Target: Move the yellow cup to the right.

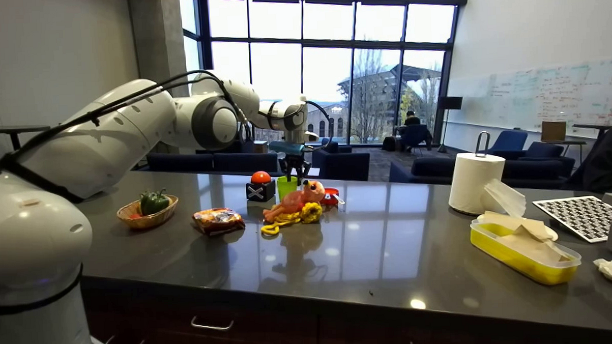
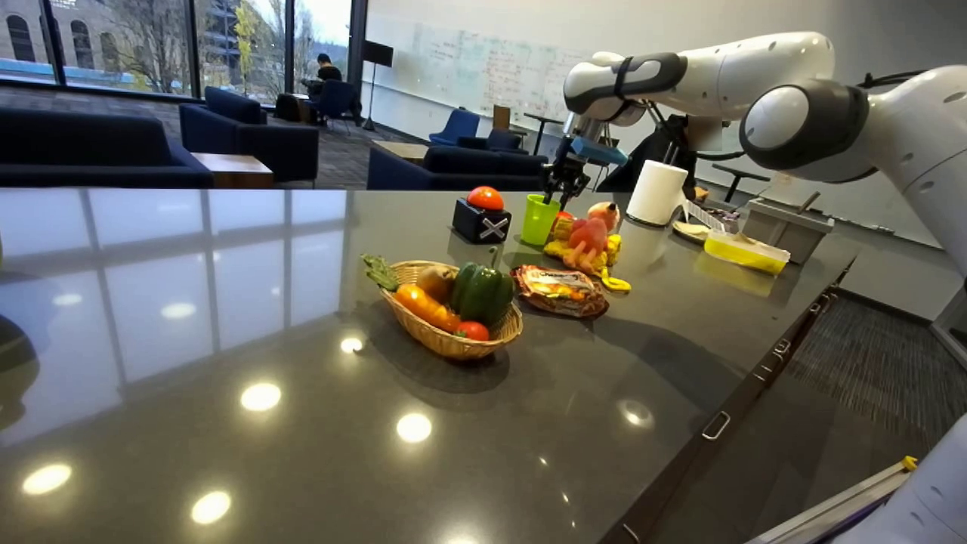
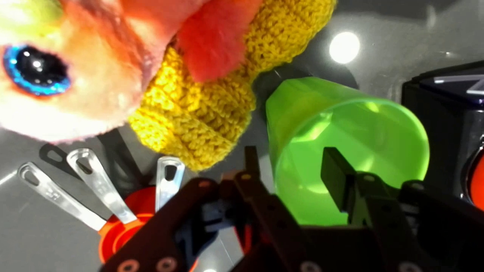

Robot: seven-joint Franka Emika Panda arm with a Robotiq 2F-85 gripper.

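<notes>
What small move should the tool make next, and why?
Probably close the tool gently: in the wrist view its fingers stand apart, one over or in the opening of the yellow-green cup, the other outside its wall. Shutting there should pinch the wall, likely needed before shifting the cup.

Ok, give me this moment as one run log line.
green cup: upright on counter; pincer: open, straddling cup rim; contact: unclear; beside: plush toy; grasp: not yet
</notes>
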